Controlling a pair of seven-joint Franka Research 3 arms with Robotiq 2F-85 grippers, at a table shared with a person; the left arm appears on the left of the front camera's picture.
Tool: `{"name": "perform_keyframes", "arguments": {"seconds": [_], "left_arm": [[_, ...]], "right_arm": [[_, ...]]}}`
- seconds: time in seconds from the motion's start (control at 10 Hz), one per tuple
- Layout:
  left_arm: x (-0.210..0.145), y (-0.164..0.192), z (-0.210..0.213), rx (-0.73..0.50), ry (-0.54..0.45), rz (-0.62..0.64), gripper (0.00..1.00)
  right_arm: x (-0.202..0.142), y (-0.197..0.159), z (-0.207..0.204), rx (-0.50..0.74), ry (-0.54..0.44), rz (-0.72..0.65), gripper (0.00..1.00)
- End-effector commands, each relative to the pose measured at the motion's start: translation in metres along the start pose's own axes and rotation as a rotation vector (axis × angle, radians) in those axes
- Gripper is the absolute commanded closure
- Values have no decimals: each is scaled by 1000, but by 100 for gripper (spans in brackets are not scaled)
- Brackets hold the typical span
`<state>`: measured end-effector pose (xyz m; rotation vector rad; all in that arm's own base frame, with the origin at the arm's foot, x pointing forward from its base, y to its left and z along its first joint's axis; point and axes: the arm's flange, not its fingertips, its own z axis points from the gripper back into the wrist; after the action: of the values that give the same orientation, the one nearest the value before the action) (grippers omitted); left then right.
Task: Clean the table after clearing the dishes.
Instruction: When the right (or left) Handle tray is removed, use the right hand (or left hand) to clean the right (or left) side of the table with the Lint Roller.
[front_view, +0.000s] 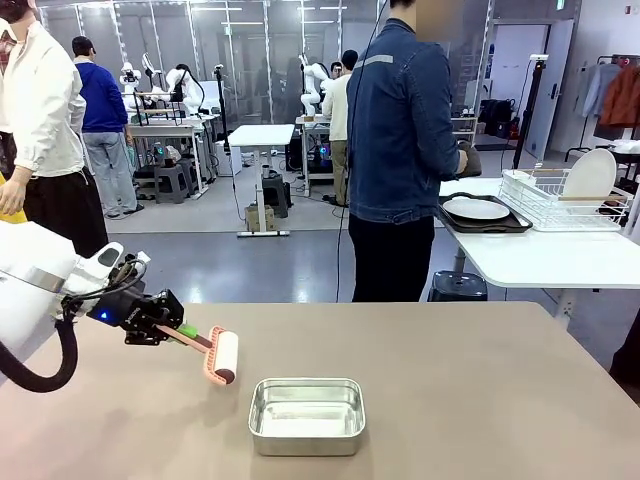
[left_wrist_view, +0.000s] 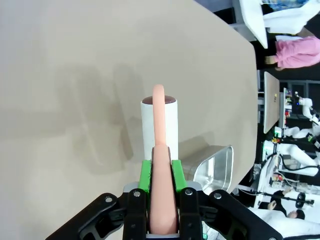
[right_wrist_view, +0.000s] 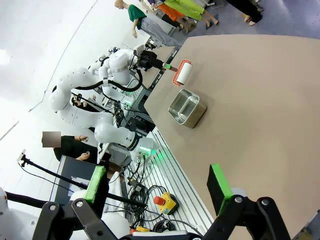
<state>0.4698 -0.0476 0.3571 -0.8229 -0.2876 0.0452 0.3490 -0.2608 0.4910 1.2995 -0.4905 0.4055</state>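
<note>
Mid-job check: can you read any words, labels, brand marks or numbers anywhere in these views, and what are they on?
None can be read.
Lint roller in the left hand: no print visible.
Steel pan: no marking visible.
Table: plain top, no text.
Right hand: green pads, no lettering.
Background gear: too small and blurred to show any text.

The table (front_view: 480, 390) is seen from the robot's side by the fixed front camera, faced across it toward a person (front_view: 400, 150) at the far edge. The lint roller (left_wrist_view: 159, 122) is viewed at close range along the left gripper (left_wrist_view: 161, 187) by its wrist camera. From well off, the same roller, steel pan (right_wrist_view: 187, 107) and tabletop are taken in by the right wrist camera.
</note>
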Motion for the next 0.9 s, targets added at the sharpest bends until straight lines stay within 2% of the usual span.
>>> {"name": "perform_keyframes", "arguments": {"seconds": [0.0,0.2,0.4,0.5,0.7,0.8], "left_arm": [[14,12,-7,-69,25,-20,80],[18,34,-12,-84,109,7,80],[20,59,-8,-118,135,41,80],[20,72,-2,-95,135,30,80],[14,93,24,-54,130,-19,80],[11,103,45,-55,120,-3,80]], "right_arm": [[-2,2,0,3,8,20,0],[-2,2,0,3,8,20,0],[-2,2,0,3,8,20,0],[-2,2,0,3,8,20,0],[-2,2,0,3,8,20,0],[-2,2,0,3,8,20,0]]}}
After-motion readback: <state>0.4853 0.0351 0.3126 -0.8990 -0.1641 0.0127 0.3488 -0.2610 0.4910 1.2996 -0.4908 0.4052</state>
